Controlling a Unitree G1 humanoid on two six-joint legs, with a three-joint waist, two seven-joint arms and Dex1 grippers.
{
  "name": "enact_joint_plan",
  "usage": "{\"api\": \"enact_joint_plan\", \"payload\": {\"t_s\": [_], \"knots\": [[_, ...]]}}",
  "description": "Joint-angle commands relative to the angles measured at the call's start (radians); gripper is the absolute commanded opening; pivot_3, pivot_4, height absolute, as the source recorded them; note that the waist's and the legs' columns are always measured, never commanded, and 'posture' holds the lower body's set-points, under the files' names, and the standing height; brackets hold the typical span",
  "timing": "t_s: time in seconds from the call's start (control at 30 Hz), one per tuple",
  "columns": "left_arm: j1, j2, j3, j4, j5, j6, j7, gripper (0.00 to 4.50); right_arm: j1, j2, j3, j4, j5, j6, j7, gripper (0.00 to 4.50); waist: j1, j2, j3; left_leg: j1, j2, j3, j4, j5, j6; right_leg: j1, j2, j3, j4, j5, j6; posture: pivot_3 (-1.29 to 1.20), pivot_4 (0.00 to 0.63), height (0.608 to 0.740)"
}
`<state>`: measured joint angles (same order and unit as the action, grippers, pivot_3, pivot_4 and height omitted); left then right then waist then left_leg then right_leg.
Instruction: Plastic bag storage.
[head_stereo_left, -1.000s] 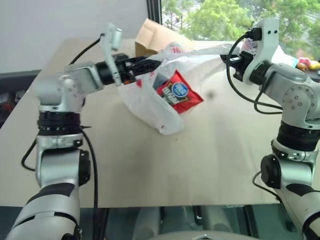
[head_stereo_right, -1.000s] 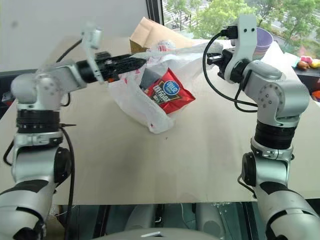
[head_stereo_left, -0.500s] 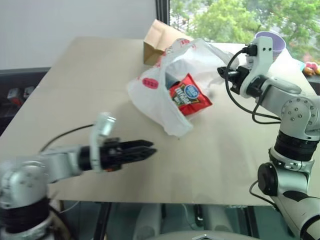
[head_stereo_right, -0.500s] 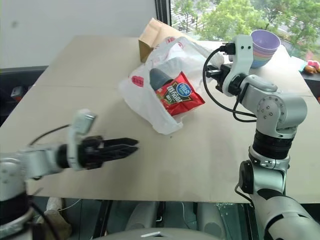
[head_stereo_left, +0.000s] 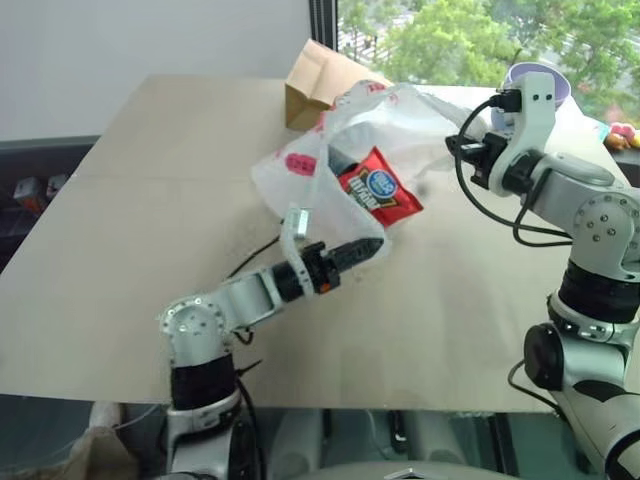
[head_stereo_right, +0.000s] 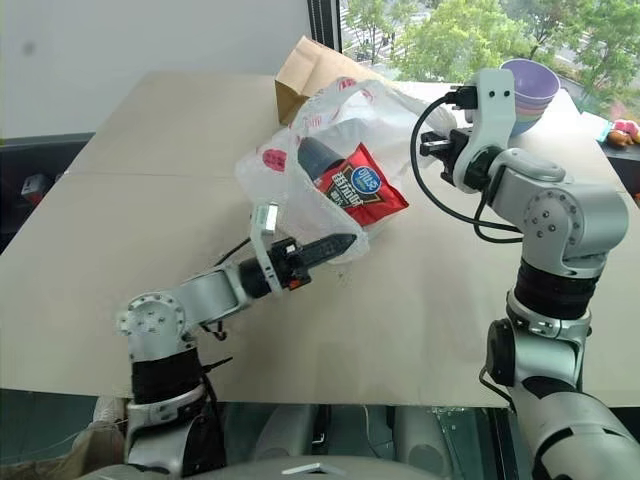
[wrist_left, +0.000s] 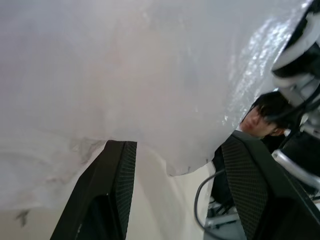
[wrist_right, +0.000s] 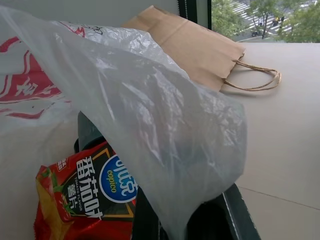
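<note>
Plastic bag clamped by right pincer, left pincer apart beneath, snack packet inside, paper bag behind

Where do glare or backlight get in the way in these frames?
Left wrist view: the plastic bag hangs right before the lens, daylight glowing through it, glints on its film. Right wrist view: window behind, yet the red snack packet is legible. Eye views: even daylight on the table, no harsh glare.

We see the plastic bag draped close over a red snack packet; behind, a brown paper bag lies on the counter.
</note>
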<state>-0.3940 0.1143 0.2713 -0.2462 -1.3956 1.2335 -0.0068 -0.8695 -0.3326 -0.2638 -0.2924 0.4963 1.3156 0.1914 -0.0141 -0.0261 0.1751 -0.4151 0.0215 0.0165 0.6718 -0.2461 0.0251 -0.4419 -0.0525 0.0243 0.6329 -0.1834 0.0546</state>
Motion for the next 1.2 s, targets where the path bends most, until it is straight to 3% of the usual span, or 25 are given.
{"api": "enact_joint_plan", "payload": {"t_s": [0.03, 0.13, 0.23, 0.27, 0.3, 0.43, 0.6, 0.77, 0.87, 1.07, 1.2], "knots": [[-0.039, -0.065, -0.004, 0.03, -0.162, -0.091, 0.173, 2.63, -0.023, -0.01, -0.007, -0.047, 0.01, 0.008, -0.008, 0.0, 0.001, 0.0, 0.0, 0.0, 0.0, 0.0, 0.0, 0.0, 0.0, 0.0, 0.0, 0.0, 0.0, 0.0, 0.0, 0.0, 0.15, 0.74], [-0.039, -0.062, -0.019, 0.016, -0.189, -0.137, 0.222, 1.89, -0.02, -0.01, -0.007, -0.048, 0.009, 0.008, -0.009, 0.0, -0.002, 0.0, 0.0, 0.0, 0.0, 0.0, 0.0, 0.0, 0.0, 0.0, 0.0, 0.0, 0.0, 0.0, 0.0, 0.0, 0.15, 0.74], [-0.028, -0.051, -0.017, -0.016, -0.259, -0.187, 0.244, 0.75, -0.018, -0.013, -0.011, -0.041, 0.012, -0.001, -0.003, 0.0, 0.0, 0.0, 0.0, 0.0, 0.0, 0.0, 0.0, 0.0, 0.0, 0.0, 0.001, 0.0, 0.0, 0.0, 0.0, 0.0, 0.15, 0.74], [-0.025, -0.041, -0.008, -0.03, -0.284, -0.213, 0.245, 0.13, -0.018, -0.014, -0.014, -0.032, 0.012, -0.01, 0.001, 0.0, 0.0, 0.0, 0.0, 0.0, 0.0, 0.0, 0.0, 0.0, 0.0, 0.0, 0.001, 0.0, 0.0, 0.0, 0.0, 0.0, 0.15, 0.74], [-0.028, -0.036, 0.012, -0.044, -0.31, -0.247, 0.245, 0.05, -0.023, -0.01, -0.024, -0.018, 0.017, -0.022, 0.007, 0.0, 0.001, 0.0, 0.0, 0.0, 0.0, 0.0, 0.0, 0.0, 0.0, 0.0, 0.0, 0.0, 0.0, 0.0, 0.0, 0.0, 0.15, 0.74], [-0.08, -0.004, 0.098, -0.079, -0.429, -0.398, 0.237, 0.05, -0.095, 0.033, -0.096, 0.052, 0.077, -0.077, 0.029, 0.0, 0.0, 0.0, 0.0, 0.0, 0.0, 0.0, 0.0, 0.0, 0.0, 0.0, 0.0, 0.0, -0.001, 0.0, 0.0, 0.0, 0.15, 0.74], [-0.253, 0.226, 0.205, 0.047, -0.531, -0.449, 0.152, 0.05, -0.304, 0.049, -0.187, 0.245, 0.169, -0.172, 0.084, 0.0, -0.002, 0.0, 0.001, 0.0, 0.001, 0.0, 0.0, 0.0, 0.0, -0.001, 0.003, 0.0, 0.0, 0.0, -0.001, 0.0, 0.15, 0.74], [-0.685, 0.475, 0.244, 0.466, -0.377, -0.521, -0.011, 0.05, -0.584, -0.074, -0.17, 0.576, 0.132, -0.315, 0.165, 0.0, 0.005, -0.001, 0.003, -0.004, 0.0, -0.003, -0.001, 0.0, 0.0, 0.0, 0.003, -0.002, -0.007, 0.001, -0.001, 0.0, 0.15, 0.74], [-0.842, 0.548, 0.226, 0.662, -0.25, -0.529, -0.111, 0.05, -0.669, -0.17, -0.099, 0.706, 0.079, -0.377, 0.249, 0.0, 0.004, -0.001, 0.003, -0.007, -0.002, -0.003, -0.002, 0.0, 0.0, -0.001, 0.003, -0.001, -0.009, 0.001, 0.0, 0.0, 0.15, 0.74], [-0.969, 0.572, 0.216, 0.87, -0.059, -0.509, -0.283, 0.05, -0.697, -0.331, 0.014, 0.838, -0.014, -0.425, 0.377, 0.0, -0.002, 0.0, 0.003, -0.012, -0.003, -0.003, -0.007, 0.0, -0.001, -0.006, 0.0, -0.001, -0.008, -0.001, 0.003, 0.0, 0.15, 0.74], [-0.948, 0.56, 0.216, 0.872, 0.0, -0.442, -0.343, 0.05, -0.621, -0.413, 0.028, 0.711, 0.012, -0.329, 0.427, 0.0, -0.002, 0.0, 0.004, -0.019, -0.003, -0.003, -0.006, 0.0, -0.001, -0.013, 0.0, -0.001, -0.008, -0.001, 0.003, 0.0, 0.15, 0.74]]}}
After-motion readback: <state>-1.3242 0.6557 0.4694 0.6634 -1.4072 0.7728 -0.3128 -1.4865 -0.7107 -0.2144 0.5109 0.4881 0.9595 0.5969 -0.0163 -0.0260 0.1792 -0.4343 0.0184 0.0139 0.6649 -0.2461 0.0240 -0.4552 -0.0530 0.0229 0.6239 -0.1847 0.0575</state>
